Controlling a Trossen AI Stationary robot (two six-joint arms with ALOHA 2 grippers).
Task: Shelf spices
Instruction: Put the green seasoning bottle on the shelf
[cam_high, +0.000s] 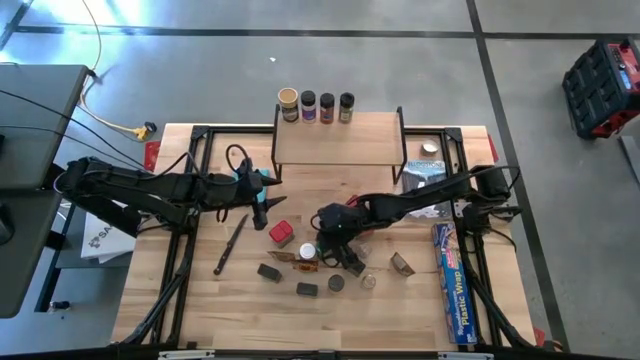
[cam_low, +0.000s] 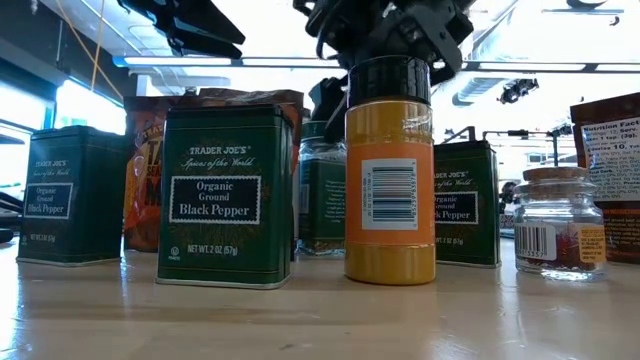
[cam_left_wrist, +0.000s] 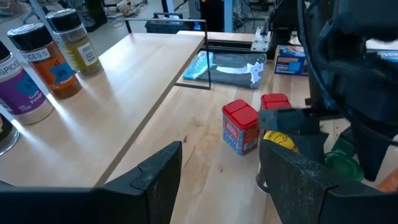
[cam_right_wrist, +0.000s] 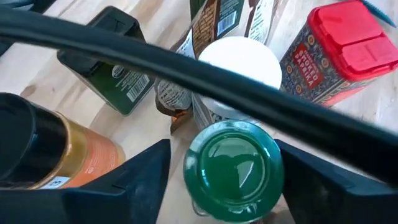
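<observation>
Four round jars (cam_high: 317, 105) stand in a row along the far edge of the shelf (cam_high: 338, 140), whose pale, smooth wooden top rests on thin black metal legs. On the table in front of it the other spices are scattered: a glossy green-lidded jar (cam_right_wrist: 234, 163), a white-lidded jar (cam_right_wrist: 239, 62) just behind it, a red-topped box (cam_right_wrist: 339, 53) with a patterned wrapper, square dark green pepper tins (cam_low: 225, 195), a tall jar of orange powder with a black cap (cam_low: 390, 170), and a small clear glass jar with a cork lid (cam_low: 558, 222).

A black cable crosses the right wrist view and hides part of the white lid. In the low view the tins cover most of an orange packet (cam_low: 143, 170), and a labelled packet is cut off at the edge.

The right gripper (cam_right_wrist: 221, 171) points down over the cluster, its fingers spread on either side of the green lid, apparently without touching it. The left gripper (cam_left_wrist: 221, 171) is stretched out high beside the shelf's near edge, its fingers apart and holding nothing.
</observation>
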